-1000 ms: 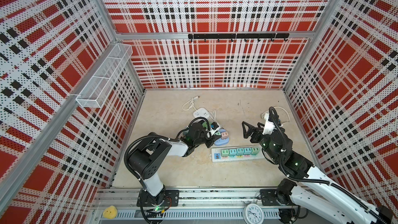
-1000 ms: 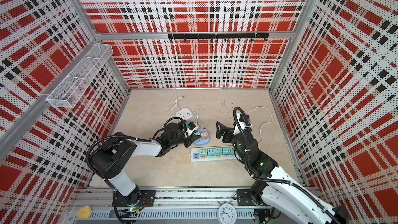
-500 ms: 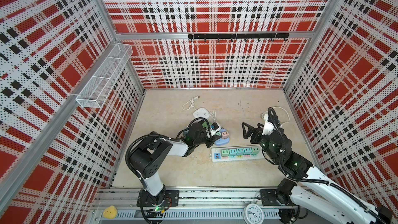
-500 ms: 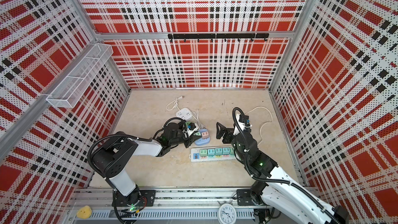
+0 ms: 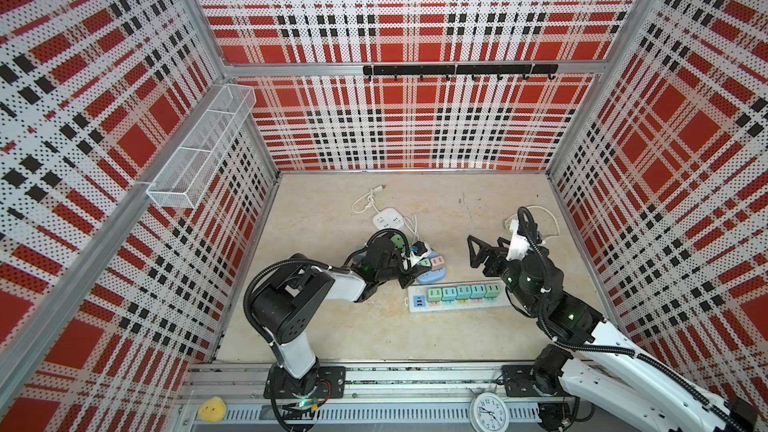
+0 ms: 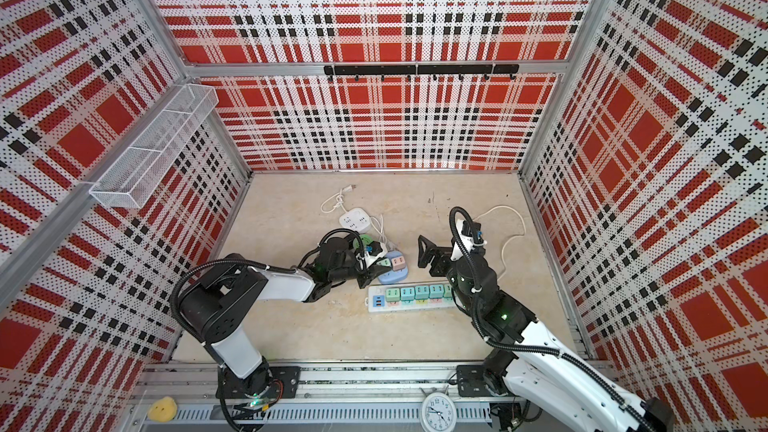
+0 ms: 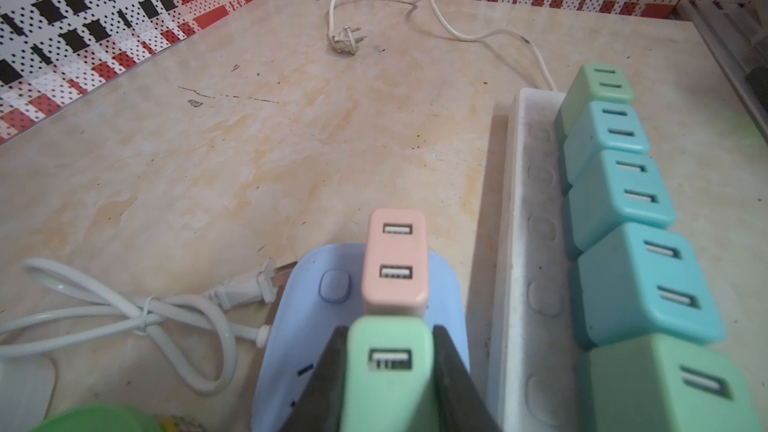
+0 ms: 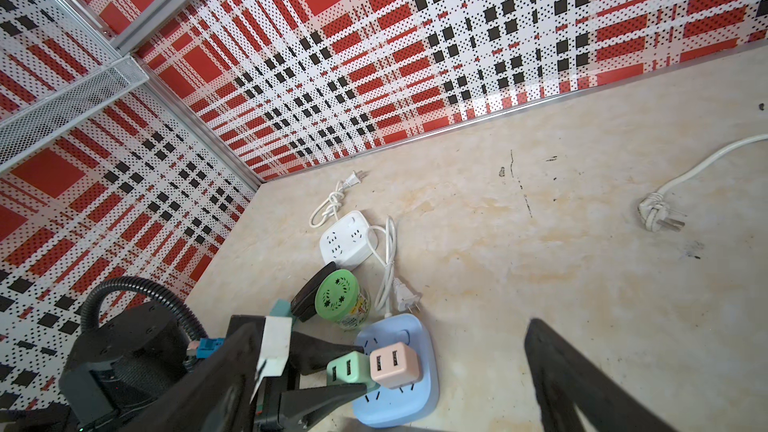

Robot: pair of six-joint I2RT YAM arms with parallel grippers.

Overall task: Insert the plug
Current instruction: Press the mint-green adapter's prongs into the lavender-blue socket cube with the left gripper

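Okay, left gripper (image 7: 390,332) clamped on green plug (image 7: 390,371), blue socket (image 7: 451,284) directly beneath, pink plug (image 7: 395,259) just ahead; right gripper (image 5: 473,252) wide open, empty, farther off.

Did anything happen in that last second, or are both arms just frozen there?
The left gripper moved slightly right, and the blue power strip shifted with it. The left gripper stays shut on the green plug, on the blue power strip beside the pink plug. The right gripper stays open and holds nothing, above the table.
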